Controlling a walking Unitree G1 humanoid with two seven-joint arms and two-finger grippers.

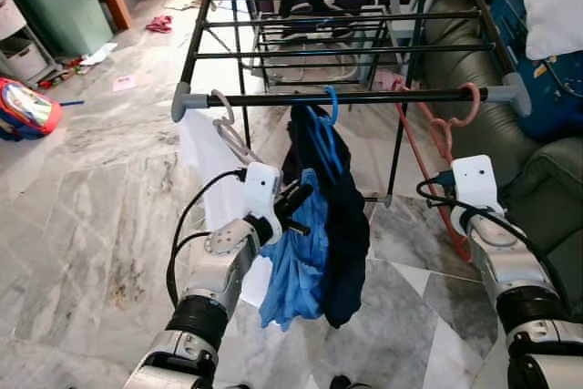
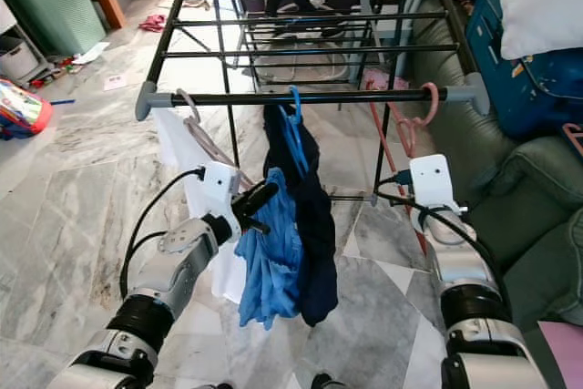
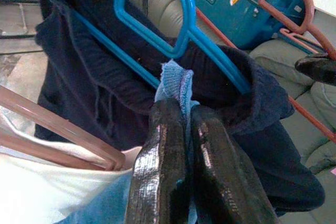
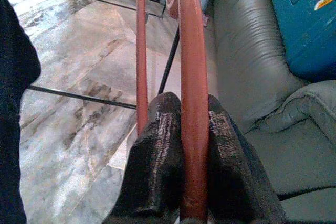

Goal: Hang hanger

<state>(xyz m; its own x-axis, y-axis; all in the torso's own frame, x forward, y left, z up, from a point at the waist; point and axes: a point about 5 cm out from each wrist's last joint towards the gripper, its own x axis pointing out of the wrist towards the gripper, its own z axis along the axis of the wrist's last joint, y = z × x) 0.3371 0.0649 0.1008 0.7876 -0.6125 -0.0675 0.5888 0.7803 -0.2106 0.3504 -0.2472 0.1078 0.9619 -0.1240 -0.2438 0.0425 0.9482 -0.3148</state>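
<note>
The red hanger [image 1: 444, 138] hangs by its hook from the front rail of the black drying rack [image 1: 346, 96], at the rail's right end beside the grey sofa [image 1: 474, 97]. The right gripper [image 4: 181, 124] has its jaws clamped on one of the hanger's side arms. The left gripper [image 3: 181, 129] has its jaws pinched on a fold of light blue cloth [image 1: 296, 252], which hangs with a dark garment [image 1: 346, 225] below the blue hanger [image 1: 323, 129] at mid-rail; a pale hanger [image 1: 228, 129] carrying white cloth sits near the rail's left end.
</note>
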